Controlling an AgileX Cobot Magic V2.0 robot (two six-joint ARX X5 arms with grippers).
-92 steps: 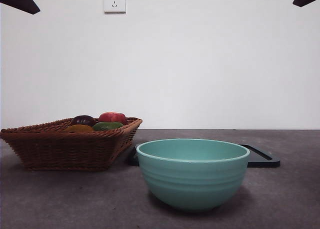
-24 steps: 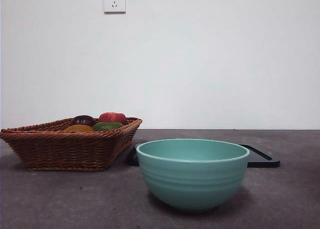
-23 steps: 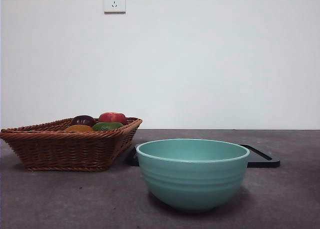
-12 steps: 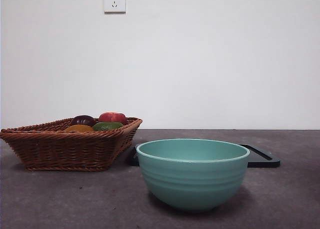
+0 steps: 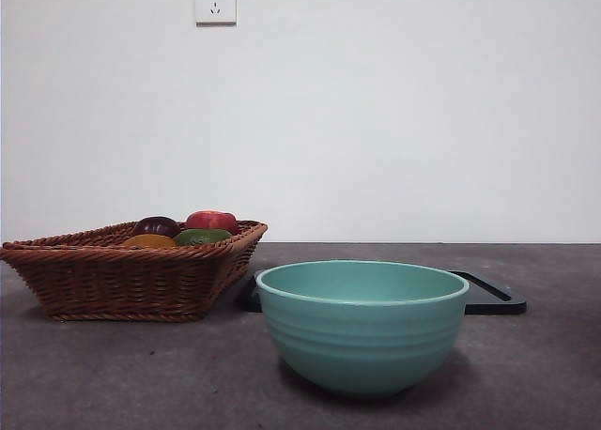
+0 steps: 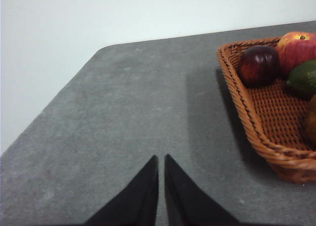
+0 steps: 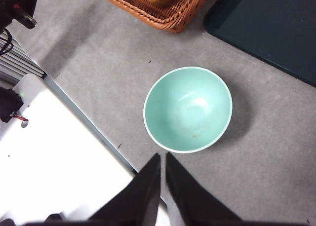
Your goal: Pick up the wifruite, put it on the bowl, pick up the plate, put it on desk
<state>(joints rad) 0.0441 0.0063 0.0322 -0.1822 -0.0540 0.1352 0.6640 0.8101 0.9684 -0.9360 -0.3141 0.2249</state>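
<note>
While my left gripper [image 6: 161, 159] is hanging with jaws pressed together and holding nothing beside the wicker basket [image 5: 131, 280], the wifruite [image 5: 148, 241] is lying in it; the bowl [image 5: 362, 325] is sitting below my equally closed, unladen right gripper [image 7: 163, 159].

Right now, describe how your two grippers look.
The left gripper has two matte black jaws, each a smooth wedge that tapers to a thin tip. The right gripper looks the same: two plain black tapered jaws. Neither shows markings, labels or cables in the wrist views.
</note>
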